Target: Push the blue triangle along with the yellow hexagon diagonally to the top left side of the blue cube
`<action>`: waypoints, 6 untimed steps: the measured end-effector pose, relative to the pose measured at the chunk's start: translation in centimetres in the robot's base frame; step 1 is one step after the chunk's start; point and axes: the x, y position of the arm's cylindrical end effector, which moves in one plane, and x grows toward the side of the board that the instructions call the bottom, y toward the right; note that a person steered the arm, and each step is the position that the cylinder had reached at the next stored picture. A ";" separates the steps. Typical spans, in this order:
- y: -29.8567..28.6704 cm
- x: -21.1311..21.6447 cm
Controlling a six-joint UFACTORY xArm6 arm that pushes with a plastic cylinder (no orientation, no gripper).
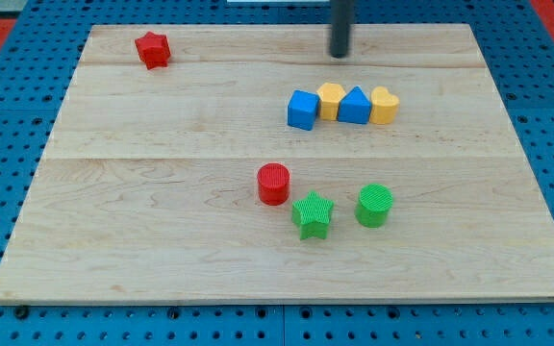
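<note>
Above row: my tip (340, 55); blue triangle (355, 106) apex up, touching yellow hexagon (330, 99).

Cube (302, 110), hexagon (331, 99), triangle (355, 106) and heart (384, 106) touch in a row, left to right.

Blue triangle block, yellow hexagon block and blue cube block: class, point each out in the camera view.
Blue triangle block (355, 106): camera view, its front face.
Yellow hexagon block (331, 97): camera view, its top face.
Blue cube block (302, 110): camera view, its front face.
</note>
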 end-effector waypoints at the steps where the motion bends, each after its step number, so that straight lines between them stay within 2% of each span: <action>1: 7.3 7.1; 2: 6.7 12.4; 3: -0.2 11.5; 4: -4.2 7.1; 5: -5.7 6.8; 6: -6.3 10.0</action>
